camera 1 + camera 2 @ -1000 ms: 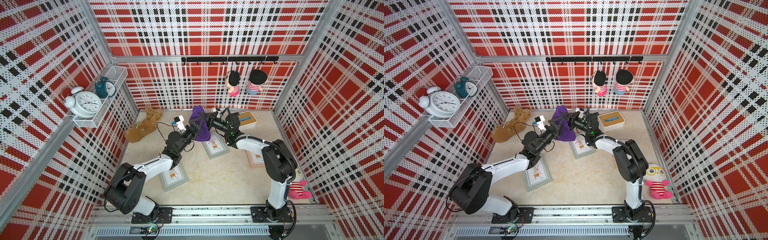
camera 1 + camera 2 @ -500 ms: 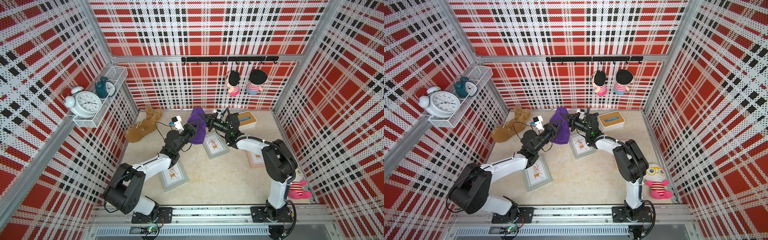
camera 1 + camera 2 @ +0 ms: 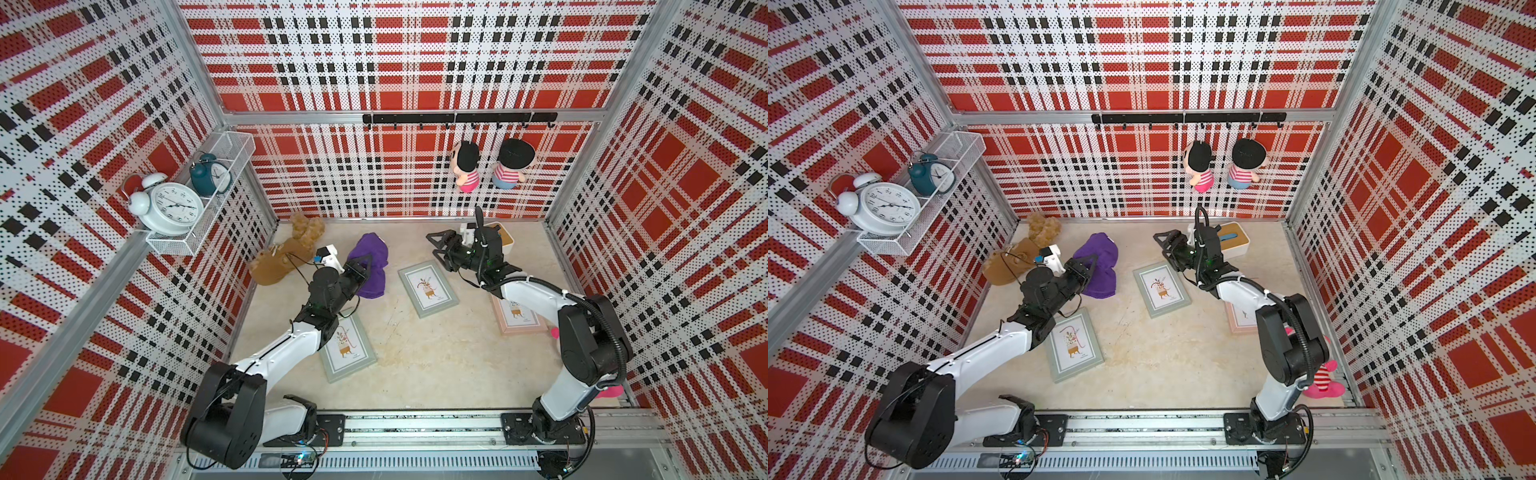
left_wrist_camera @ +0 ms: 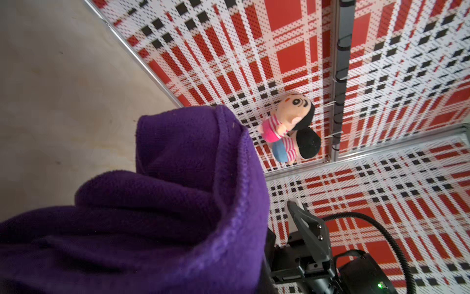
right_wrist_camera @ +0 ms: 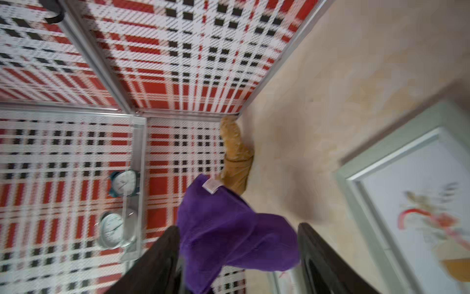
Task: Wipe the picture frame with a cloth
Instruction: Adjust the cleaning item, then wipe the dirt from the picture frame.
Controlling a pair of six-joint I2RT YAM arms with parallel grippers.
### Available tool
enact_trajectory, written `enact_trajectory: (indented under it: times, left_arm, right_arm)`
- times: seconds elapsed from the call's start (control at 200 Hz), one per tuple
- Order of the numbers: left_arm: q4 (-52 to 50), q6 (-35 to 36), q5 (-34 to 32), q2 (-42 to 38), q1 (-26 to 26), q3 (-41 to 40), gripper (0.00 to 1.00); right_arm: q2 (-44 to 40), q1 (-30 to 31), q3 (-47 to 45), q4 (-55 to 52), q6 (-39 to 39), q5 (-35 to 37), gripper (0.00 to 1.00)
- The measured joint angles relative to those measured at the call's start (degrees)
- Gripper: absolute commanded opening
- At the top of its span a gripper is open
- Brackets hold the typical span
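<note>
Left claw [image 3: 365, 266] grips cloth [image 3: 374, 249]; tag [image 5: 211, 186] seemingly blank.

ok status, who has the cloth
Left gripper shut on the cloth. Right gripper open, apart from it. Cloth not yet on the middle picture frame; nothing lies on that frame.

I see a beige worktop [image 3: 436, 374] with a grey frame [image 3: 428, 288] lying flat mid-surface. From that frame: a second grey frame [image 3: 348, 351] lies front-left, a pink frame [image 3: 519, 320] just right, a plush [image 3: 286, 253] far left, and a box [image 3: 505, 241] behind-right.
</note>
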Motion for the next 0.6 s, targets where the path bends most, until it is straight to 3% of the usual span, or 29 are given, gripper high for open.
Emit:
enact_trajectory:
  times: [0.155,0.291,0.601]
  left_arm:
    - [-13.16,7.26,-3.80,-0.96,1.03,3.28,0.00]
    - [-20.09,12.13,-6.10,-0.17,1.05,6.99,0.00]
    - [-25.09,16.96,-6.62,6.21,0.90,11.02,0.00]
  right_arm:
    - [1.60,-0.46,2.25,-16.17,-19.26,12.00,0.74]
    - [8.44,-0.44,8.00,-23.91,-30.42,17.53,0.68]
    - [20.04,-0.22,15.89,-31.15,-39.67,17.97,0.47]
